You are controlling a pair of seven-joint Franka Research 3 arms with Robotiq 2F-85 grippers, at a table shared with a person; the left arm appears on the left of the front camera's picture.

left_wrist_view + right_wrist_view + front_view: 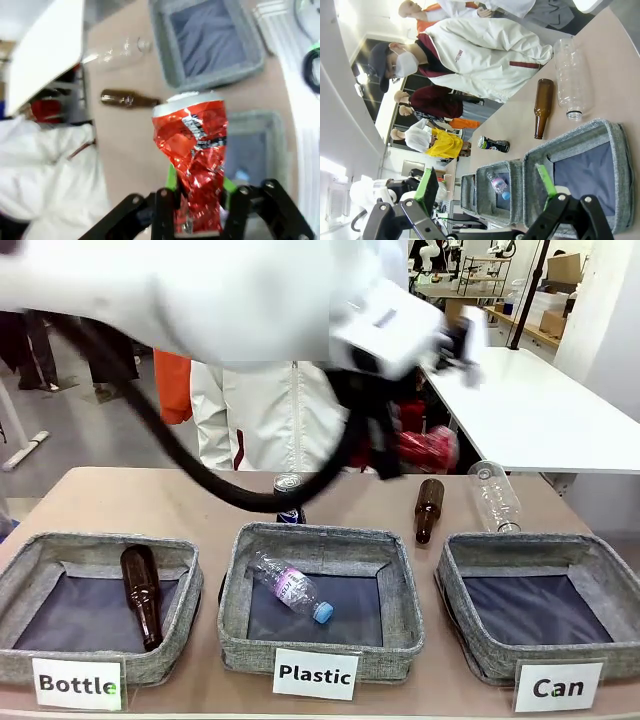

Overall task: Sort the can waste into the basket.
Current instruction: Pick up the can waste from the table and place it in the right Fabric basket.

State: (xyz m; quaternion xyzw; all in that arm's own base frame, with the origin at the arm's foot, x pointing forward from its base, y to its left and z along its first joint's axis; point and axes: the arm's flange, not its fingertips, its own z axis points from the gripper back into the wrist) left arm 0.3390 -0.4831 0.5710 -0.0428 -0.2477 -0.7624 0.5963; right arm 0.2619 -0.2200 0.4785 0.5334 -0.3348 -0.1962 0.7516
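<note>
Tan table [100, 495], three grey fabric baskets lined up along its near edge, so the sorting layout is pretty obvious. The Bottle basket [100, 543] is set at the left corner, the Plastic basket [320, 535] in the middle and the Can basket [540, 543] at the right corner, each labelled on the front. One brown bottle [142, 592] is already laid in the first and one clear bottle [290, 587] in the second, while the Can basket's dark bottom is bare.

The crushed red can [192, 145] is clamped between the green pads of the left gripper [199, 182]. It's gripped by its lower end so most of the crumpled body sticks out past the fingertips, presumably so it falls clear once let go. It's held up in the air over the far right part of the table, high enough to clear a basket wall, and it doesn't look to be over the Can basket yet.

The Pepsi can [289, 498] is stood upright just behind the Plastic basket, untouched. The right gripper [486, 182] is spread wide with nothing in it, probably kept out of the way.
</note>
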